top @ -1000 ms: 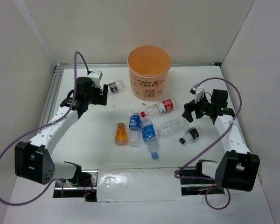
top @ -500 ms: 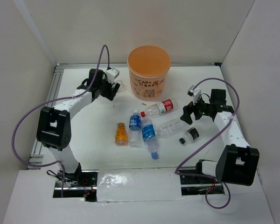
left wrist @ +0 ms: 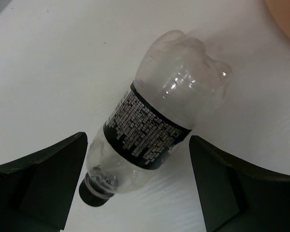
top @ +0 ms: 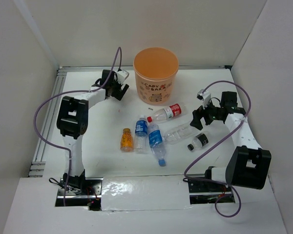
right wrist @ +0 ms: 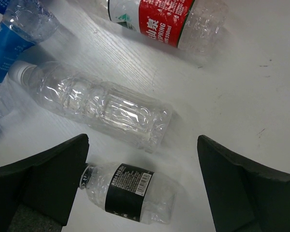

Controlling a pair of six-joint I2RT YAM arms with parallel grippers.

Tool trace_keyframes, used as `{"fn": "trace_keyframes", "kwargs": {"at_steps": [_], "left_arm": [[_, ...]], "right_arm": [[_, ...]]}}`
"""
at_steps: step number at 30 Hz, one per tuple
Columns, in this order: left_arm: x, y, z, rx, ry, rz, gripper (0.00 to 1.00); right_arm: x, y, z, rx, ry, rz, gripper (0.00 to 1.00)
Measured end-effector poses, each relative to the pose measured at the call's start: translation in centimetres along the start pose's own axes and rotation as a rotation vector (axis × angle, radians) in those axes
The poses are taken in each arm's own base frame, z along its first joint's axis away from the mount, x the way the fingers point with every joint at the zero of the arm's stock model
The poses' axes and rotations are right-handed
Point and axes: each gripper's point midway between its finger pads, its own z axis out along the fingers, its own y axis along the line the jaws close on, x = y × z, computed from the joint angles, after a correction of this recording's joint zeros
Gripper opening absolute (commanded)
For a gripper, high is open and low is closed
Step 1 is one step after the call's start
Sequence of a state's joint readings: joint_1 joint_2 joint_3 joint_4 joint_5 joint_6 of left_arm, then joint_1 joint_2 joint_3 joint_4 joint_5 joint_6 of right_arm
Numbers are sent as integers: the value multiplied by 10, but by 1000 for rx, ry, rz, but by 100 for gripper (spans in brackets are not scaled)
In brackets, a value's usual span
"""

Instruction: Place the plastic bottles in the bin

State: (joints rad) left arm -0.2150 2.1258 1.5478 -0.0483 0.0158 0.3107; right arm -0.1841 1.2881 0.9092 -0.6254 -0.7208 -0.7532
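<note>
The orange bin [top: 156,68] stands at the back centre. A black-label bottle [left wrist: 154,130] lies on its side left of the bin, between the open fingers of my left gripper [top: 118,90], which does not grip it. My right gripper [top: 196,118] is open and empty above an unlabelled clear bottle [right wrist: 101,106] and a second black-label bottle [right wrist: 128,193]. A red-label bottle [top: 167,112], two blue-label bottles [top: 141,127] [top: 156,139] and an orange-filled bottle [top: 126,139] lie in mid-table.
White walls enclose the table on the left, back and right. The bin's orange wall [left wrist: 285,14] shows just beyond the bottle in the left wrist view. A metal rail [top: 51,112] runs along the left edge.
My left arm has reached forward and right until its open fingers stand on either side of the black-label bottle beside the bin. My right gripper has shifted only slightly.
</note>
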Motion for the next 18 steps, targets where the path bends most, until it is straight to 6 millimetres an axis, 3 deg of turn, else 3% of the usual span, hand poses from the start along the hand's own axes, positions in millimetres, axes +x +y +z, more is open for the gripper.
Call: {"fn": "trace_keyframes", "kwargs": {"at_steps": [4,8,9,11,14,15,16,18], "left_arm": [[7,-2,13,2,15,2,97],[13,-6,16,17,29,0,73],[14,-7,16,23,32,-6,58],[13,-8,16,27,31,-14,45],[19,-10,10,24,49,-49,33],[20,-11,5,25,53,-53,33],[22,-11,-2,18,62,-68,33],[22,-9,-20,5,74,-107,31]], "right_arm": [[3,1,2,-10,10,12,100],[6,0,3,-14,16,24,100],[7,-1,3,-13,17,26,100],[6,-1,3,-16,15,29,100],[4,1,4,-31,3,15,89],[4,1,4,-36,-1,12,89],[3,2,5,-44,-6,0,78],[2,3,6,-59,-15,-31,66]]}}
